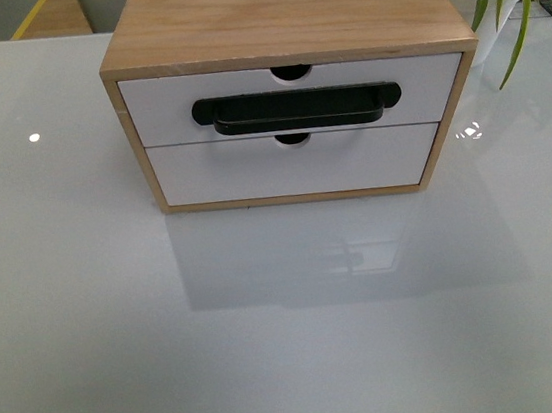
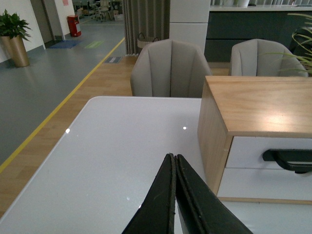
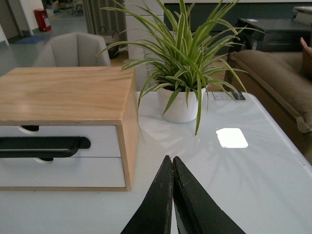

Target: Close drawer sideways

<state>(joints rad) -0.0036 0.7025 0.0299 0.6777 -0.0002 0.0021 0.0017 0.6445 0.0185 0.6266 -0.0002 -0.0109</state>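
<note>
Wooden cabinet [image 1: 282, 9] sits on the white table [image 1: 273, 348], facing the front camera. The drawer [image 1: 158, 105] is the upper of two white fronts, with a black handle [image 1: 296, 108] across it and a half-round notch in its top edge. In all three views it looks flush with the frame, pushed in. The lower front [image 1: 232, 177] is plain with only a notch, also flush.

No arms show in the front view. Left gripper [image 2: 174, 158] is clenched, fingers pressed together with nothing between them, hovering over the table off the cabinet's left side, clear of it. Right gripper [image 3: 172, 160] is the same: pinched closed, empty, off the cabinet's right front corner, not touching.

A potted plant [image 3: 183, 58] in a white pot stands just right of the cabinet, toward the back. Two grey chairs [image 2: 170, 68] are behind the table.

No readable labels or writing on the cabinet or pot.
</note>
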